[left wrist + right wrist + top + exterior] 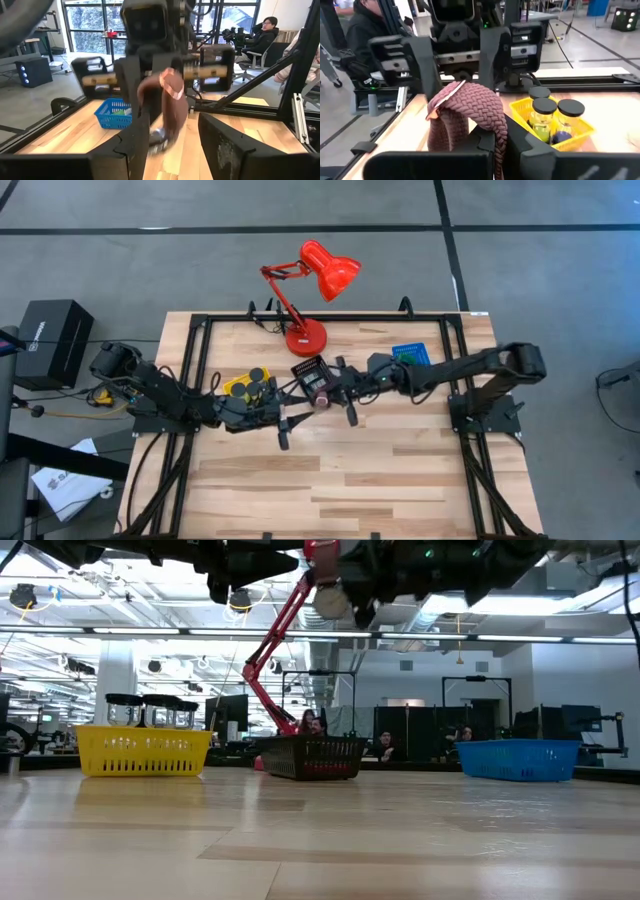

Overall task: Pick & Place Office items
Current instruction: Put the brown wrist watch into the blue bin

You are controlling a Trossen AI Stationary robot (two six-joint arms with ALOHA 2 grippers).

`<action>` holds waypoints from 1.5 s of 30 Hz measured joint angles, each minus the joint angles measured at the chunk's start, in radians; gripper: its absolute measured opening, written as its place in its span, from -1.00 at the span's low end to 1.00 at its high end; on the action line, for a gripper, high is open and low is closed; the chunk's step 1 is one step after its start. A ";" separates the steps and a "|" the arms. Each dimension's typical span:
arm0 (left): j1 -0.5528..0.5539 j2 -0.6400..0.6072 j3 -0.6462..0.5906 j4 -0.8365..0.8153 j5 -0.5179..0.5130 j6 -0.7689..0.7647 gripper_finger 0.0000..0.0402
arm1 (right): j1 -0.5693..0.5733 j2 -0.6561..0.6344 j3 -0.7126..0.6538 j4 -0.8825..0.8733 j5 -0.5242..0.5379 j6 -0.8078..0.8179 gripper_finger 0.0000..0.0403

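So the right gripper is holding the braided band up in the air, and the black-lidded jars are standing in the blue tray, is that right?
Not quite: the black-lidded jars stand in the yellow tray, not a blue one, as the right wrist view shows. The rest holds: the right gripper is holding the braided band up in the air.

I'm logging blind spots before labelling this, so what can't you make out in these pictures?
- The braided band: blurred in the left wrist view, cut off by the top edge in the low view.
- Contents of the black tray: its mesh wall hides them in the low view, and the arms partly cover them in the high view.
- Contents of the blue tray: its wall hides them in the low view; too small in the high view.
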 joint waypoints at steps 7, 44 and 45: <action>0.000 0.000 0.000 -0.014 -0.003 -0.041 -0.18 | 0.043 -0.152 0.000 -0.252 0.195 -0.001 -1.00; -0.046 0.000 0.000 -0.039 -0.002 -0.056 -0.19 | -0.146 -0.809 -0.437 -0.977 0.863 0.508 -1.00; -0.046 0.000 0.000 -0.039 -0.002 -0.056 -0.19 | -0.156 -0.808 -0.445 -0.994 0.861 0.521 -1.00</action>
